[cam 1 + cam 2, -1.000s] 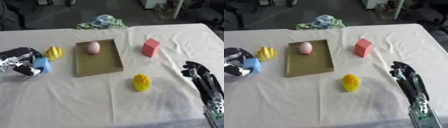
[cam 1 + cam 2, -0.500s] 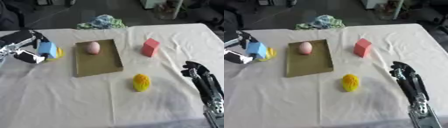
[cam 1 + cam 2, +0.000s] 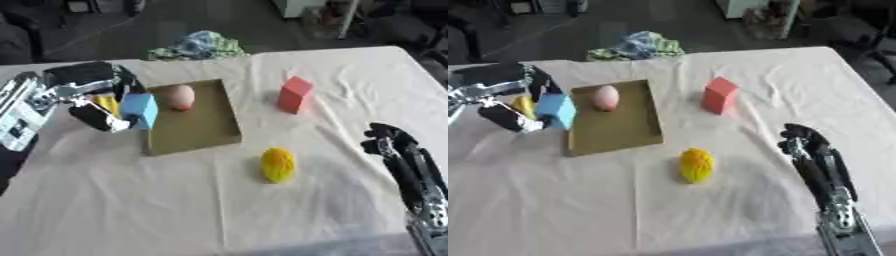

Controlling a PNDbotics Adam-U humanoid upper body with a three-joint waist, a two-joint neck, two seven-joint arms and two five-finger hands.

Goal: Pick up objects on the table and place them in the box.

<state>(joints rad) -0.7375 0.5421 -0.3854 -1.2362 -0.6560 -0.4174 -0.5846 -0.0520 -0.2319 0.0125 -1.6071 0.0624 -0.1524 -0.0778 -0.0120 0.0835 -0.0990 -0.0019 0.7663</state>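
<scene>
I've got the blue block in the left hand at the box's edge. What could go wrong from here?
1. The blue block in the left hand hangs over the box's left rim, not its middle; released here, it may tip out onto the cloth.
2. The pink egg lies in the box just beside the block; the block or the fingers could knock it.
3. A yellow object sits right behind the hand, where a sweep could push it away.

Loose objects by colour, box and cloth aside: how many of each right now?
Blue: 1, block in the left hand
Yellow: 2, one on the table, one behind the block
Red: 1, block
Pink: 1, egg shape in the box
Total: 5
</scene>
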